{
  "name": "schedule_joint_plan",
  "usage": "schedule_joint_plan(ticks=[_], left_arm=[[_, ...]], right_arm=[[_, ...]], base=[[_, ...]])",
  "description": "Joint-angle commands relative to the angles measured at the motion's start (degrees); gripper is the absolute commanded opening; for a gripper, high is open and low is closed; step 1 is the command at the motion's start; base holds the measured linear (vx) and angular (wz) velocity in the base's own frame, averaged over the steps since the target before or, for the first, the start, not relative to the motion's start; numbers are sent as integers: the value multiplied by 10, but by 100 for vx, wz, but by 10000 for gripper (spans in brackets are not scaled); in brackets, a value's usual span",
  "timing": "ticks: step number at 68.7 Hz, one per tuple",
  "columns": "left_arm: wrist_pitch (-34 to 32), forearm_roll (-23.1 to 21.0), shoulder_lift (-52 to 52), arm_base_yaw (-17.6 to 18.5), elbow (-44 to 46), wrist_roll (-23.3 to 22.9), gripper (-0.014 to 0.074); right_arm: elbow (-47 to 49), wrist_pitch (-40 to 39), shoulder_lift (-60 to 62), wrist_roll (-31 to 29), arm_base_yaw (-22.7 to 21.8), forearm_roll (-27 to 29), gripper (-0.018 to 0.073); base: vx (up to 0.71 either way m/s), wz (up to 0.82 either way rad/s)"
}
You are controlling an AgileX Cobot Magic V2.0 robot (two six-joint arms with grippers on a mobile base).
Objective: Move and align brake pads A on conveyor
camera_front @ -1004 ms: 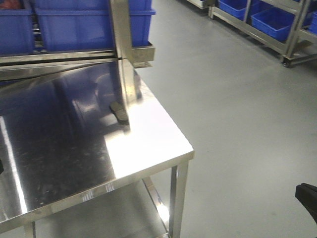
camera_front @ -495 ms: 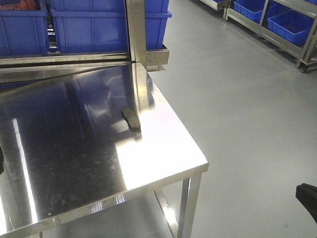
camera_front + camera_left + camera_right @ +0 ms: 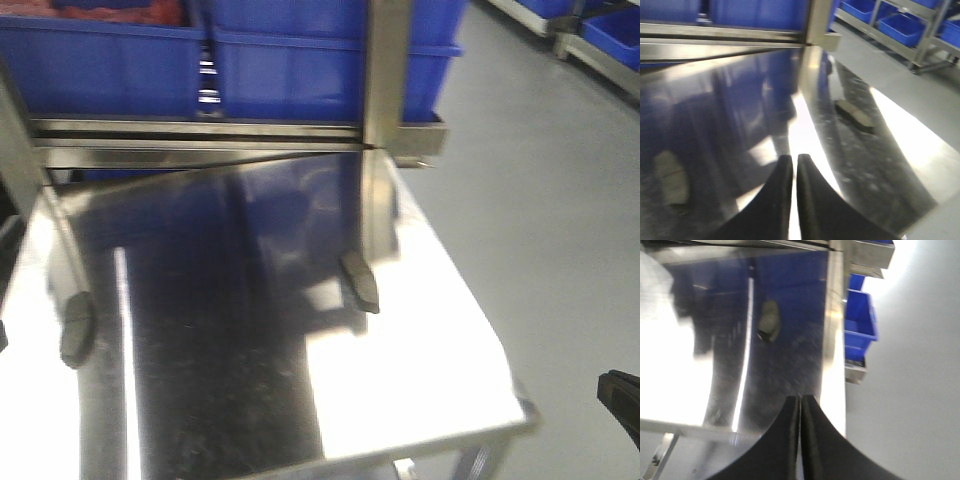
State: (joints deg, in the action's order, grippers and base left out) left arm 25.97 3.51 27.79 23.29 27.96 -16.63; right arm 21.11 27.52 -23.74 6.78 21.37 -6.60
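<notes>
Two dark grey-brown brake pads lie on the shiny steel table: one (image 3: 361, 281) near the upright post, one (image 3: 76, 329) at the left edge. In the left wrist view the pads show at right (image 3: 854, 115) and at lower left (image 3: 672, 177). The right wrist view shows one pad (image 3: 769, 321). My left gripper (image 3: 793, 159) is shut and empty out past the front view's left border. My right gripper (image 3: 800, 400) is shut and empty off to the right of the table's front right corner; part of it shows at the front view's right border (image 3: 620, 395). The conveyor is out of view.
A steel post (image 3: 385, 70) rises at the table's back right. Blue bins (image 3: 250, 60) sit on a rail behind the table. More blue bins on racks (image 3: 900, 25) stand across the grey floor. The table (image 3: 420, 380) ends at right and front.
The front view has swung left and closer: the pad by the post moved right in the frame, and a second pad came into view at the left.
</notes>
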Motion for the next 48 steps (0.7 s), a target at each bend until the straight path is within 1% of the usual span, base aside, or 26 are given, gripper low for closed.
schedule_joint_plan(ticks=[1,14,23,35,48], left_arm=[[-41,1,3,2,16,-4,-6],[-41,1,3,2,16,-4,-6],[-41,1,3,2,16,-4,-6],[-41,1,3,2,16,-4,-6],[-41,1,3,2,16,-4,-6]], right_arm=[[15,-38,-5,-4,-2,-6,-10],[15,-38,-5,-4,-2,-6,-10],[15,-38,-5,-4,-2,-6,-10],[15,-38,-5,-4,-2,-6,-10],[15,-39,-5,-4,-2,-6,-10]], base=[[21,62],[20,63],[13,41],[7,19],[3,-3]])
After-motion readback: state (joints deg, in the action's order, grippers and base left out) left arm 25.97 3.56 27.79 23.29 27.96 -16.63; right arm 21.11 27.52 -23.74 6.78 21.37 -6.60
